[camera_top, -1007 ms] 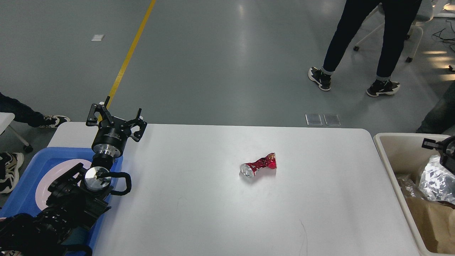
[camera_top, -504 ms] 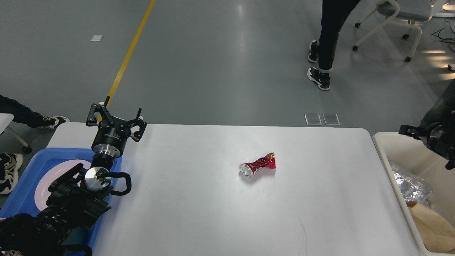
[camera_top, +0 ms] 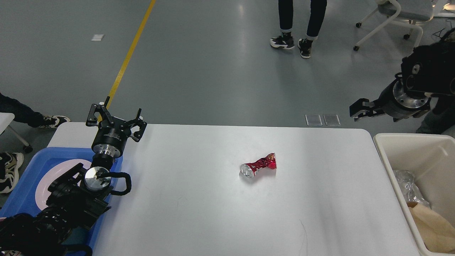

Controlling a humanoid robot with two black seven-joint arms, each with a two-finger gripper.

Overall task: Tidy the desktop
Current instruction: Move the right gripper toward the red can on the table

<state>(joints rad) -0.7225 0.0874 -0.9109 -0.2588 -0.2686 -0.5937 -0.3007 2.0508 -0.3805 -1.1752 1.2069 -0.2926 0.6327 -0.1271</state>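
Note:
The white desktop (camera_top: 213,213) fills the middle of the head view. A crushed red drink can (camera_top: 258,165) lies on its side near the centre. My left gripper (camera_top: 115,119) is open and empty, held above the desktop's far left corner, well left of the can. My right gripper (camera_top: 359,108) is raised off the table's far right corner, above and behind the cream bin (camera_top: 382,149). It is seen side-on and dark, so its fingers cannot be told apart.
A blue tray (camera_top: 21,193) holding a pink plate (camera_top: 44,183) sits at the left edge, under my left arm. The cream bin holds crumpled foil (camera_top: 407,183) and brown paper (camera_top: 432,227). A person's legs (camera_top: 295,21) and a chair (camera_top: 391,14) are on the floor beyond.
My right gripper rose from above the cream bin and moved up and left, clear of it; the foil stayed in the bin. The person walked left. My left arm and the can did not move.

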